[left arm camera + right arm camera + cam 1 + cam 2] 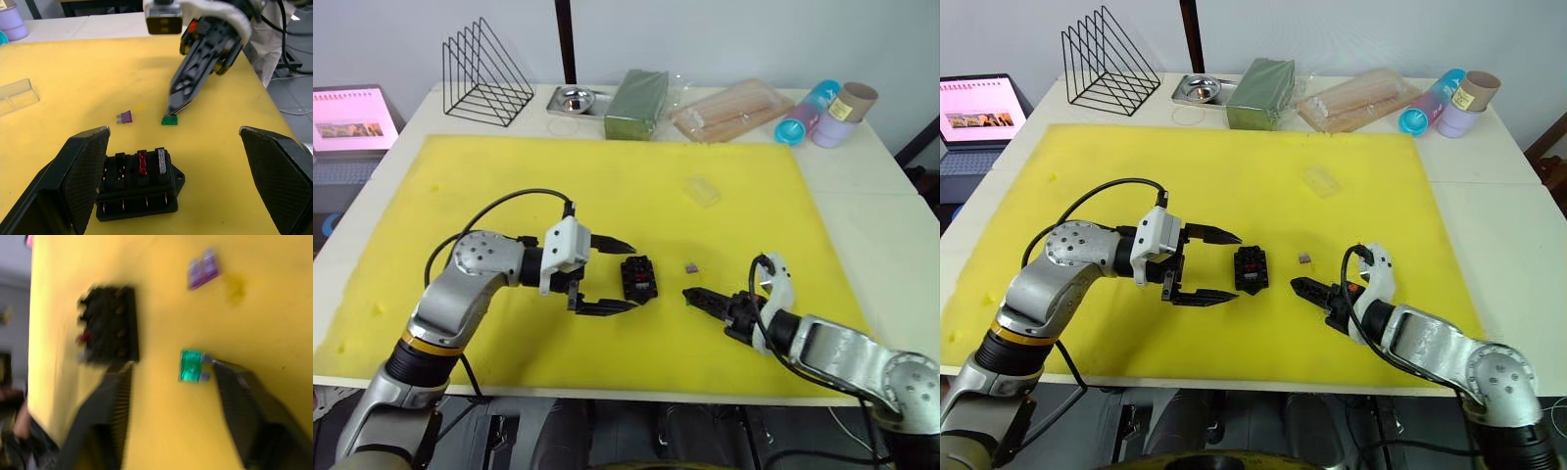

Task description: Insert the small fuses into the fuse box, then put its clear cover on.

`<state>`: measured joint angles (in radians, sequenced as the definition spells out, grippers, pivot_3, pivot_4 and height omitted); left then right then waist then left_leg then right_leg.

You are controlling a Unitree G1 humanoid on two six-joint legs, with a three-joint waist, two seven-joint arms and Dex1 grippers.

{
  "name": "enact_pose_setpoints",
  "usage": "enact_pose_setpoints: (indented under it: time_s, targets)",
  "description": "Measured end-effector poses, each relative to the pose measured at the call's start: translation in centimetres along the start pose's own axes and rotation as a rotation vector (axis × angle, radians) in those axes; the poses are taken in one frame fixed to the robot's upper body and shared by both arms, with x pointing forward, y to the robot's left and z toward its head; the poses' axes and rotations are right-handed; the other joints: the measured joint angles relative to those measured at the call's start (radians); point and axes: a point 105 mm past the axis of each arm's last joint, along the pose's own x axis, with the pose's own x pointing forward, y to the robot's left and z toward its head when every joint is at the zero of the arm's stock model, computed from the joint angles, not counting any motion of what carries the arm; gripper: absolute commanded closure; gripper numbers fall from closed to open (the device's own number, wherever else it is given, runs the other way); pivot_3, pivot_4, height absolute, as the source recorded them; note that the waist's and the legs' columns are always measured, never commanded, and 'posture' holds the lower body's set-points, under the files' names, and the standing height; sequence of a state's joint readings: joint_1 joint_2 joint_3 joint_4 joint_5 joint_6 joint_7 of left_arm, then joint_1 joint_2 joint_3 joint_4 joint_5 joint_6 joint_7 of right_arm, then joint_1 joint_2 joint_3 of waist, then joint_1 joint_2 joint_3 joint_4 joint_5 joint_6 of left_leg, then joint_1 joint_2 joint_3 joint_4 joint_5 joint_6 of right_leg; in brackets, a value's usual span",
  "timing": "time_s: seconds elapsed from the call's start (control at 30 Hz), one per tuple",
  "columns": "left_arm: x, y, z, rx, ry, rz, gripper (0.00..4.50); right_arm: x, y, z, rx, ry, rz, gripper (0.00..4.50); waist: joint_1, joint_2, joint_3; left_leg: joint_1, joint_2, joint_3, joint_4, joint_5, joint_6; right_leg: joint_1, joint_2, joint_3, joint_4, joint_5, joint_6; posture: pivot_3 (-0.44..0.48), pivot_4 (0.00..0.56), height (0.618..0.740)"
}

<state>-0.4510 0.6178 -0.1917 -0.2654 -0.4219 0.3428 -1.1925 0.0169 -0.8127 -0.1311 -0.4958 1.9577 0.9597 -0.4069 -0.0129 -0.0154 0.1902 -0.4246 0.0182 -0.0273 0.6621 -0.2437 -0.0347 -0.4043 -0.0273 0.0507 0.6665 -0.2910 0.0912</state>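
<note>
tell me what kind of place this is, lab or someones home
Most likely a lab or test bench: a white table covered by a yellow foam mat, with a fuse box and loose practice items laid out, and a laptop running beside it.

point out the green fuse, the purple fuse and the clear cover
green fuse (pixel 169 120), left wrist view, on its plastic body, lying on the yellow mat.
purple fuse (pixel 126 116), left wrist view, on its body.
clear cover (pixel 702 190), left eye view, on the middle of its top face.
</note>
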Motion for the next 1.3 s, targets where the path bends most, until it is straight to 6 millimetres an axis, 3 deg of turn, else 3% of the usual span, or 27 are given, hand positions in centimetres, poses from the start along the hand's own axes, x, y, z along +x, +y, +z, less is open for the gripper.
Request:
enact_pose_setpoints:
  time_s: [0.07, 0.3, 0.43, 0.6, 0.97, 1.1, 1.3]
  targets:
    - [0.0, 0.2, 0.0, 0.0, 0.002, 0.003, 0.0, -0.9, 0.5, 0.7, -0.092, 0.061, 0.053, 0.01, 0.0, 0.0, 0.0, 0.0, 0.0, 0.0, 0.001, 0.0, 0.0, 0.0, 0.0, 0.0, 0.0, 0.0, 0.0, 0.0, 0.15, 0.74]
    - [0.2, 0.4, 0.2, 0.012, 0.001, 0.0, 0.0, -2.9, 3.1, 4.2, -0.303, 0.181, 0.215, 0.01, 0.0, 0.0, 0.0, 0.0, 0.001, 0.001, 0.0, 0.0, 0.0, 0.0, 0.001, -0.001, 0.0, 0.0, 0.0, 0.0, 0.15, 0.74]
    - [0.2, 0.6, 0.0, 0.01, 0.009, 0.001, 0.0, -2.6, 3.7, 4.6, -0.395, 0.297, 0.277, 0.01, 0.001, 0.0, 0.0, 0.0, 0.003, 0.001, 0.001, 0.0, 0.0, 0.0, 0.001, 0.0, 0.0, 0.0, 0.0, 0.0, 0.15, 0.74]
    - [0.3, 0.7, 0.0, 0.011, 0.012, -0.009, 0.0, -1.3, 3.3, 6.8, -0.435, 0.368, 0.28, 0.01, 0.0, 0.0, 0.0, 0.0, 0.003, 0.003, 0.001, 0.0, 0.0, -0.001, 0.001, 0.0, 0.0, 0.0, 0.0, 0.0, 0.15, 0.74]
    - [0.3, 0.8, 0.1, 0.023, 0.014, -0.011, 0.0, 1.9, 0.3, 5.6, -0.521, 0.602, 0.289, 0.01, -0.001, 0.0, 0.0, -0.001, 0.001, 0.003, 0.001, 0.0, 0.0, -0.003, 0.001, -0.001, 0.0, 0.0, 0.0, 0.0, 0.15, 0.74]
    - [0.3, 0.9, 0.2, 0.025, 0.014, -0.004, 0.0, 2.7, -0.4, 5.4, -0.548, 0.648, 0.307, 0.9, -0.001, 0.0, 0.0, -0.001, 0.001, 0.003, 0.001, 0.0, 0.0, -0.003, 0.0, -0.001, 0.0, 0.0, 0.0, 0.0, 0.15, 0.74]
    - [0.2, 0.9, 0.1, 0.025, 0.018, 0.001, 0.0, 3.3, -0.7, 5.4, -0.563, 0.692, 0.328, 0.9, -0.001, 0.0, 0.0, -0.001, 0.0, 0.0, 0.001, 0.0, 0.0, -0.003, 0.0, -0.001, 0.001, 0.0, 0.0, 0.0, 0.15, 0.74]
